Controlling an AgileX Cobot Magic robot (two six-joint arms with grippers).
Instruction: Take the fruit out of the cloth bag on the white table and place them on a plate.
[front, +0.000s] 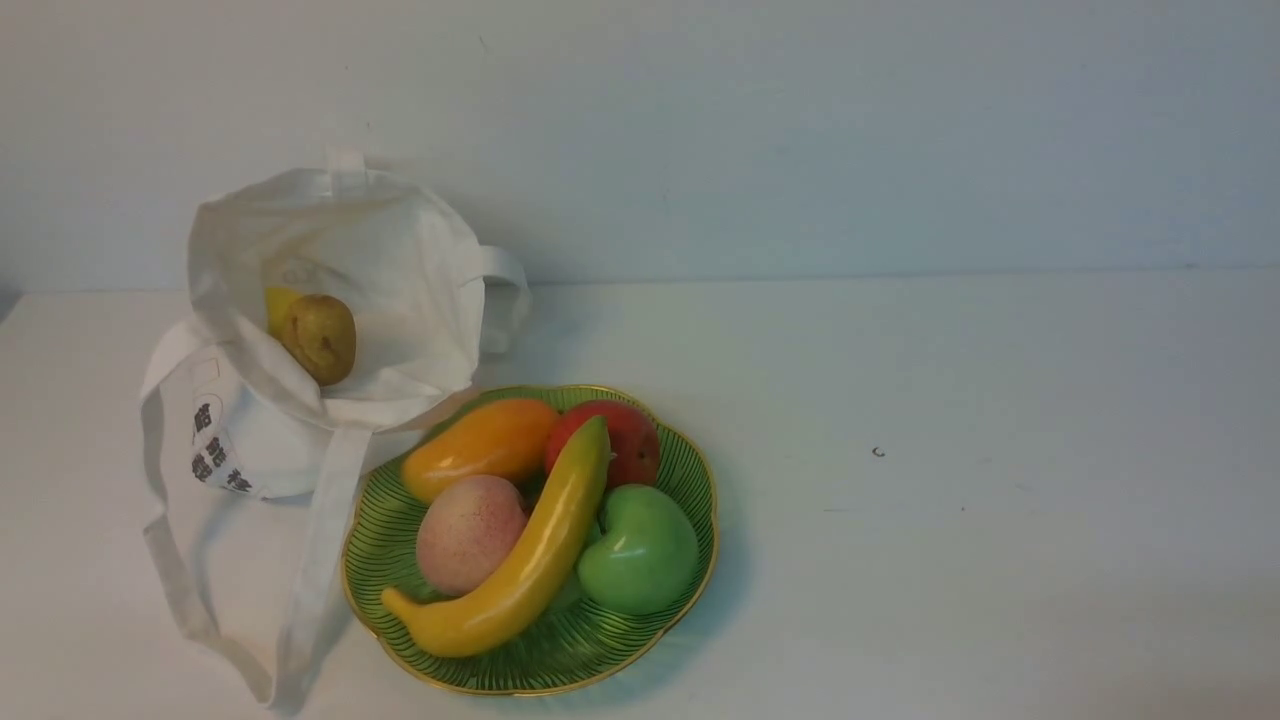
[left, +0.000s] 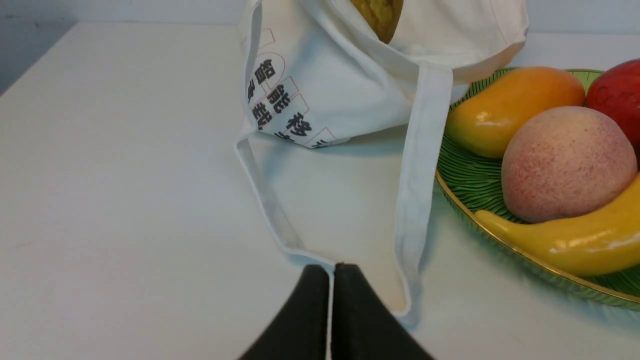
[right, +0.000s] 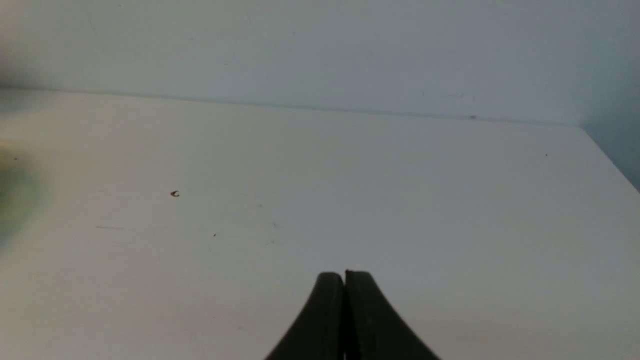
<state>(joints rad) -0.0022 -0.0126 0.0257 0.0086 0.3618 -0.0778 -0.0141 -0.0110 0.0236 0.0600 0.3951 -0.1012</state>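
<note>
1. Front view: neither arm shows, and no gripper reaches into the frame.
2. Left wrist view: the left gripper (left: 332, 270) sits low at the frame's edge, two dark fingers (left: 305, 310) rising to a joint tip.
3. Those left jaws are pressed together, only a hairline seam between them, nothing held.
4. Right wrist view: the right gripper (right: 344, 278) shows the same picture, a pair of dark fingers (right: 320, 315) tapering upward side by side.
5. Right jaws are closed flat against each other too, nothing caught between them.
6. Both grippers point forward, level and low; the wrists and arm links behind them stay out of sight.
</note>
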